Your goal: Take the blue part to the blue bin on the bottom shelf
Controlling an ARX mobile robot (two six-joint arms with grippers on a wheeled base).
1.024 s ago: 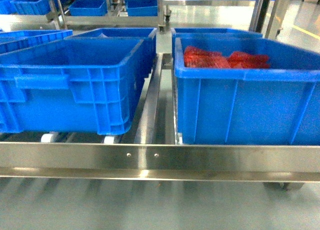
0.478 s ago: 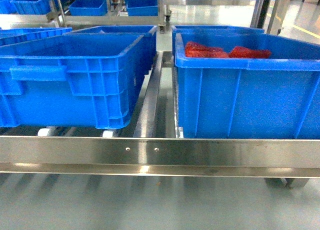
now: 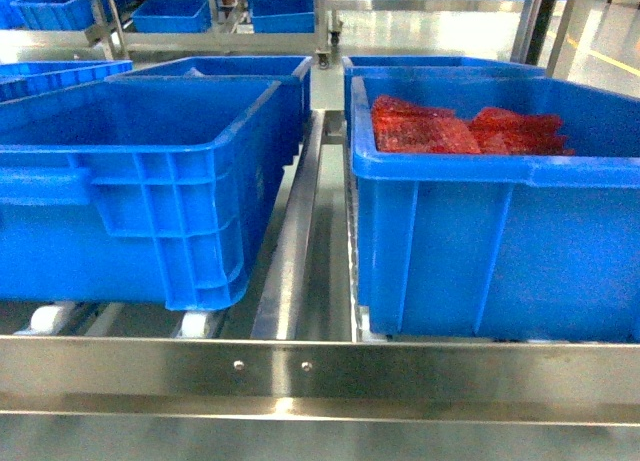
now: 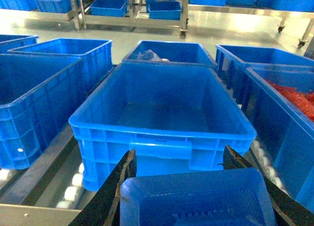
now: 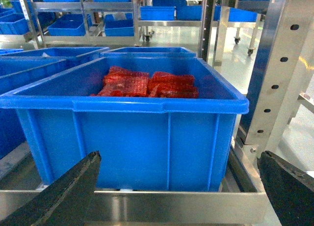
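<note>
Carry step: left gripper [image 4: 196, 196] clamped on flat blue plastic part [image 4: 196, 199], at 6 o'clock of empty blue plastic bin [image 4: 162, 115] on steel roller bottom shelf [image 3: 320, 371]. Right gripper [image 5: 181, 196] spread, empty. Next, I judge: advance over rim, then release.

bins [image 3: 150, 181] blue | bagged parts [image 3: 460, 131] red | front rail [image 3: 320, 376] silver | rollers [image 4: 73, 182] white

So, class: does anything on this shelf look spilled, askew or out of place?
Nothing stands out. The empty blue bin and the bin of red parts sit square on the bottom shelf. The left gripper holds the blue part.
</note>
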